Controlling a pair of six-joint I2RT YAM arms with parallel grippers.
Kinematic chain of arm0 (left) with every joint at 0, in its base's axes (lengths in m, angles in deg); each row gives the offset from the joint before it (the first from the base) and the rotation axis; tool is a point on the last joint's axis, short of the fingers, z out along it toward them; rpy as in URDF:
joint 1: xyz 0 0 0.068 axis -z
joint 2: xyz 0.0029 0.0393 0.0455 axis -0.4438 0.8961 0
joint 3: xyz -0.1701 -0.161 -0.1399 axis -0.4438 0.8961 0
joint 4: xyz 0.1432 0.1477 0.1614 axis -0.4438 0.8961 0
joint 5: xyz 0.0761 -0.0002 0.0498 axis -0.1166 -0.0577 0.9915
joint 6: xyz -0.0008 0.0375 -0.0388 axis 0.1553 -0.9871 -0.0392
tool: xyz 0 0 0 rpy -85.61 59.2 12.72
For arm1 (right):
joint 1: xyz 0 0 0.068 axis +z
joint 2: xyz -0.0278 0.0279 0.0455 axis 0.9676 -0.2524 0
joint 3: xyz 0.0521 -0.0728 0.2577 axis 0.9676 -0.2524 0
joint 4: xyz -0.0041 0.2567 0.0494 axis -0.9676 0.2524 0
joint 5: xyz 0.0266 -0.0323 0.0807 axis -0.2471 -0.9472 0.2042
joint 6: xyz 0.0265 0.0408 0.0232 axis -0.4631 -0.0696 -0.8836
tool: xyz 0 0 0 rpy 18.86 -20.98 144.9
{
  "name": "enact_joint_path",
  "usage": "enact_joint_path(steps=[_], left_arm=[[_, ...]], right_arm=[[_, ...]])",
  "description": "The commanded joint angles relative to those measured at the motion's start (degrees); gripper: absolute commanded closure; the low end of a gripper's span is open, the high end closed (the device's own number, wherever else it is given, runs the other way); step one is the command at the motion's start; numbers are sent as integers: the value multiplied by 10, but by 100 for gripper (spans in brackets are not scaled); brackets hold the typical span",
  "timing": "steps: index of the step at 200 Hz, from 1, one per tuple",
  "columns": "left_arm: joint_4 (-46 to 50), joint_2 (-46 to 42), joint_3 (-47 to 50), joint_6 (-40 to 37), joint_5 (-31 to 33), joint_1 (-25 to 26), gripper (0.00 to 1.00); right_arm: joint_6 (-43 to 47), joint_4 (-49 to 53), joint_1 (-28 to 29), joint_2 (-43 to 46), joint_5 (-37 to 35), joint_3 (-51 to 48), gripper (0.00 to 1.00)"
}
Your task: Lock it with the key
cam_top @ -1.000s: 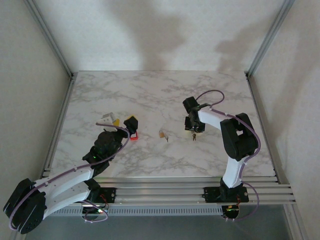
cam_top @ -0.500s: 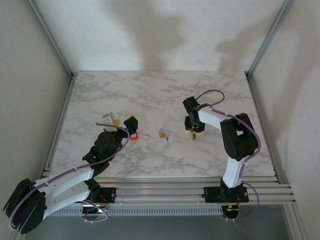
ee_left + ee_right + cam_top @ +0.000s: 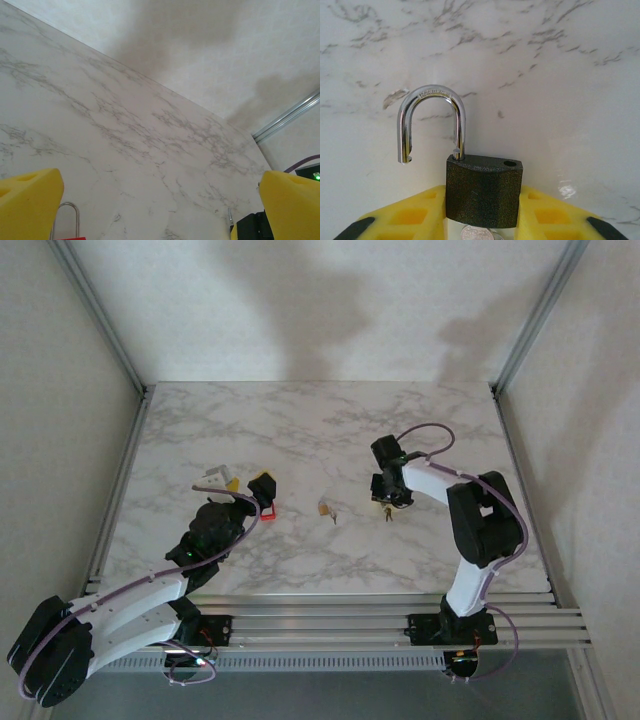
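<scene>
A dark padlock (image 3: 484, 190) sits upright between the yellow fingers (image 3: 410, 220) of my right gripper (image 3: 482, 212), which is shut on its body. Its silver shackle (image 3: 431, 117) is swung open, the free end hanging clear of the body's hole. A round silver key head (image 3: 480, 233) shows just under the padlock. From above, the right gripper (image 3: 390, 495) holds the padlock (image 3: 388, 510) low over the marble table (image 3: 300, 430). My left gripper (image 3: 160, 200) is open, its yellow fingers (image 3: 30, 197) wide apart, with nothing between them.
A red padlock (image 3: 268, 514) lies by the left gripper (image 3: 258, 490); its shackle (image 3: 65, 220) shows at the left finger. A small brass-coloured lock or key (image 3: 326, 508) lies mid-table. White and yellow pieces (image 3: 222, 476) sit at the left. Metal frame posts (image 3: 525, 320) bound the table.
The right arm's wrist has shifted slightly to the right, still holding the padlock. The left arm has not moved.
</scene>
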Motion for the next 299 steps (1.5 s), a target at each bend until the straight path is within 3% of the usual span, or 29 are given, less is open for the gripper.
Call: enact_joint_path(steps=[1,102,152,203,299], left_arm=[[5,3,-8,-9,12,4,0],[-8,34,-10,5,-9,4,0],[-16,87,-32,30,-59,4,0],[8,166,-96,64,-149,5,1],[21,306,-175,155,-238,10,1]], right_arm=[[13,-16,4,24,48,-13,67],[36,-48,47,56,75,-30,68],[55,-67,83,80,83,-32,68],[67,-86,115,114,84,-45,68],[85,-111,148,146,94,-60,69]])
